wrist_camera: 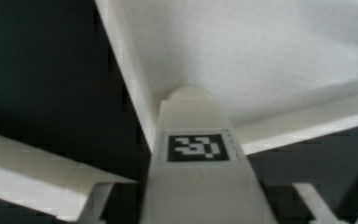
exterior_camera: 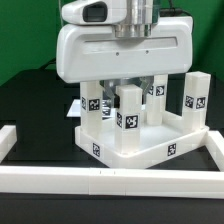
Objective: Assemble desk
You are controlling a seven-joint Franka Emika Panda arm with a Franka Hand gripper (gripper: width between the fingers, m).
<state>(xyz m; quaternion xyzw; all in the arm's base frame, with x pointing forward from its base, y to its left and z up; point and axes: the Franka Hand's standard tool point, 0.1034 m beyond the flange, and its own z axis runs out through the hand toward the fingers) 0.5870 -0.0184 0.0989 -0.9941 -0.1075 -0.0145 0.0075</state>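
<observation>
The white tabletop lies with its raised rims up, and black-and-white markers show on its side walls. Three white legs stand upright at its corners: one on the exterior view's left, one at the back and one on the exterior view's right. A fourth leg stands inside the near corner. My gripper comes down over this leg from above, shut on its upper part. In the wrist view this leg runs between my fingers down to the corner where the tabletop's rims meet.
Long white border rails frame the black table along the front and both sides, close to the tabletop. My broad white gripper body hides the tops of the legs behind it.
</observation>
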